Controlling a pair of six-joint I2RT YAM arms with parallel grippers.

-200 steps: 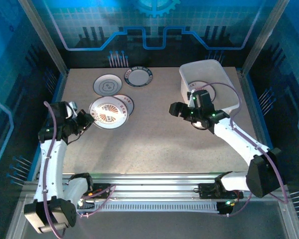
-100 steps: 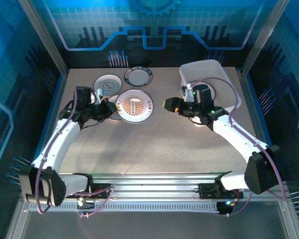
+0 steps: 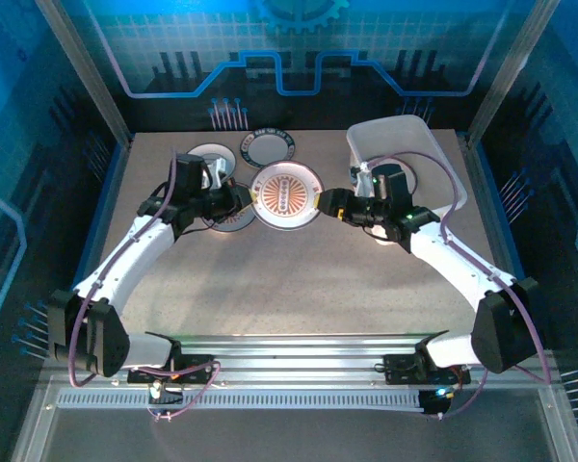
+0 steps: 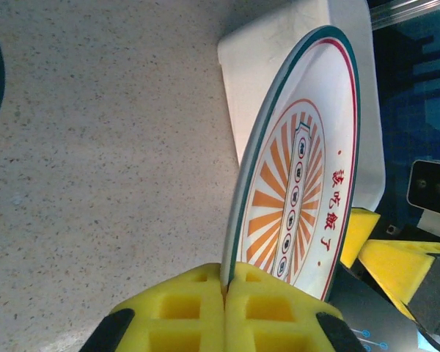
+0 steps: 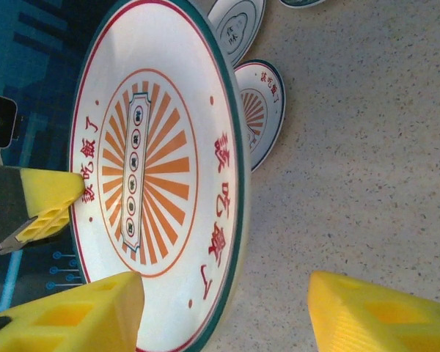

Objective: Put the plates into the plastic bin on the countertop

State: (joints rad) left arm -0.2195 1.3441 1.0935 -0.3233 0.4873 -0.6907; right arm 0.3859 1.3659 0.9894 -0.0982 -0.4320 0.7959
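now four plates (image 3: pixel 270 147) lie outside one plastic bin (image 3: pixel 443 159) at two o'clock, left gripper (image 4: pixel 225 282) pinching the sunburst plate (image 3: pixel 287 195) lettered 該吃飯了, right gripper (image 5: pixel 224 297) spread astride its rim.

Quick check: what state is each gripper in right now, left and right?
Left gripper: shut on the rim of the sunburst plate.
Right gripper: open, jaws straddling the same plate's opposite rim, not yet clamped.
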